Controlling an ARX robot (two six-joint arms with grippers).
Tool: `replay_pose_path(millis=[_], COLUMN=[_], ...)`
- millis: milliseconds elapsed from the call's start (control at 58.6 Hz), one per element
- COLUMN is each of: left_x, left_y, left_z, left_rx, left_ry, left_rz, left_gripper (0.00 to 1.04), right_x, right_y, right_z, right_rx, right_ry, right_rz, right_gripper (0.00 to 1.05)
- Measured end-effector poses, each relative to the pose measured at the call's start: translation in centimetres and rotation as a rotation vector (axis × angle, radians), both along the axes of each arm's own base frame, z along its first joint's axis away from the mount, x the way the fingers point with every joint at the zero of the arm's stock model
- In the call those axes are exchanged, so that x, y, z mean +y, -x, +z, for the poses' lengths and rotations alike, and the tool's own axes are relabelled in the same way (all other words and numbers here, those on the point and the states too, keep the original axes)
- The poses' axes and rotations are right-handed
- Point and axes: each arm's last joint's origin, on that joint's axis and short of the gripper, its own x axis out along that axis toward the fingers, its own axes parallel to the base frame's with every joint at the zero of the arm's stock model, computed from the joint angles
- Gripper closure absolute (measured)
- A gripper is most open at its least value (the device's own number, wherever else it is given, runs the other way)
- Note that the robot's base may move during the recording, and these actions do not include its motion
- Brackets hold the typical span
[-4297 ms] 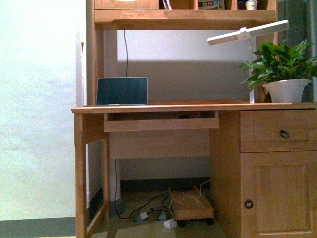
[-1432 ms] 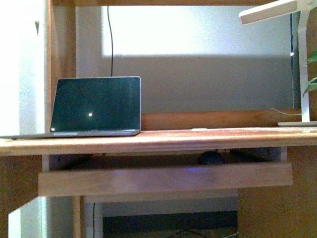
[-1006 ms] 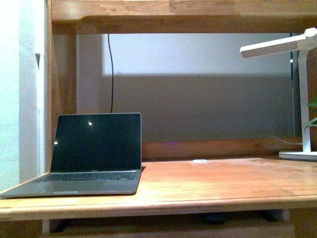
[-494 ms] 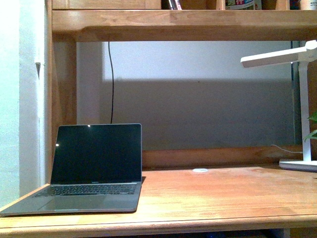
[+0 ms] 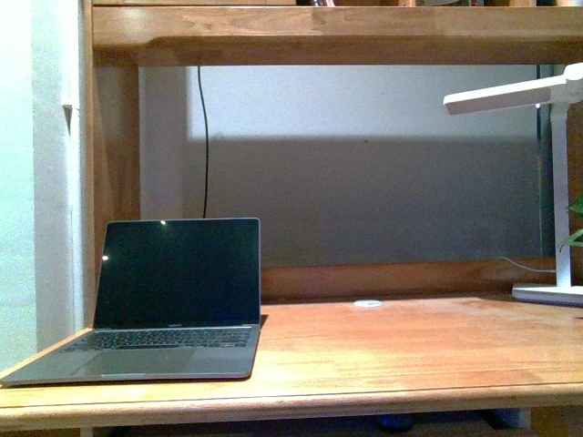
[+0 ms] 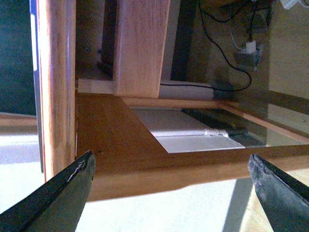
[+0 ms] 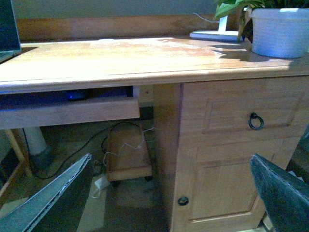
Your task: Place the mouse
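Observation:
The mouse (image 7: 77, 95) is a small dark shape with a blue glint. It lies in the pull-out tray (image 7: 67, 113) under the desktop, seen in the right wrist view. In the front view only a dark sliver of the mouse (image 5: 393, 423) shows below the desk's front edge. My right gripper (image 7: 171, 162) is open and empty, well in front of the desk and to the right of the tray. My left gripper (image 6: 170, 162) is open and empty, low beside a desk leg (image 6: 57, 82). Neither gripper shows in the front view.
An open laptop (image 5: 173, 291) sits at the desktop's left. A small flat white disc (image 5: 368, 302) lies at the back middle, and a white lamp (image 5: 557, 182) stands at the right. A potted plant (image 7: 280, 29), a drawer (image 7: 255, 121), a cupboard door (image 7: 182, 200) and a floor trolley (image 7: 128, 154) are nearby.
The front view has risen from about desk level to above the desktop, then dipped slightly. The mouse in the tray, plain earlier, is now a sliver at the bottom edge.

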Motion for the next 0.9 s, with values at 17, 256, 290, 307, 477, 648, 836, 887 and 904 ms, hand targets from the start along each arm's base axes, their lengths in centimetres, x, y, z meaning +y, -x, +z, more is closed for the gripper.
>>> replay_pose_path(millis=[17, 256, 290, 307, 477, 648, 836, 887, 904], left_x=[0.0, -1.5, -1.7, -1.9, -3.1, -3.9, -4.1, -4.1, -4.1], left_y=[-0.5, -6.0, -6.5, -6.8, -8.6, -10.2, -12.1, -12.5, -12.6], left_z=[-0.1, -0.4, -0.4, -0.5, -1.7, -2.4, -2.6, -2.6, -2.6], left_rx=[-0.008, -0.114, -0.112, -0.110, -0.059, -0.048, -0.087, -0.096, -0.096], left_ry=[-0.011, -0.075, -0.075, -0.073, -0.066, -0.072, -0.112, -0.129, -0.130], left_rz=[-0.010, -0.130, -0.142, -0.150, -0.199, -0.240, -0.248, -0.250, -0.249], left_gripper=[0.08, 0.08, 0.08, 0.08, 0.08, 0.08, 0.08, 0.08, 0.08], right_x=[0.0, 0.0, 0.0, 0.0, 0.0, 0.0, 0.0, 0.0, 0.0], right_y=[0.0, 0.0, 0.0, 0.0, 0.0, 0.0, 0.0, 0.0, 0.0], right_z=[0.0, 0.0, 0.0, 0.0, 0.0, 0.0, 0.0, 0.0, 0.0], right_rx=[0.000, 0.000, 0.000, 0.000, 0.000, 0.000, 0.000, 0.000, 0.000], right_ry=[0.000, 0.000, 0.000, 0.000, 0.000, 0.000, 0.000, 0.000, 0.000], right_rz=[0.000, 0.000, 0.000, 0.000, 0.000, 0.000, 0.000, 0.000, 0.000], right_gripper=[0.07, 0.07, 0.07, 0.07, 0.07, 0.07, 0.07, 0.07, 0.07])
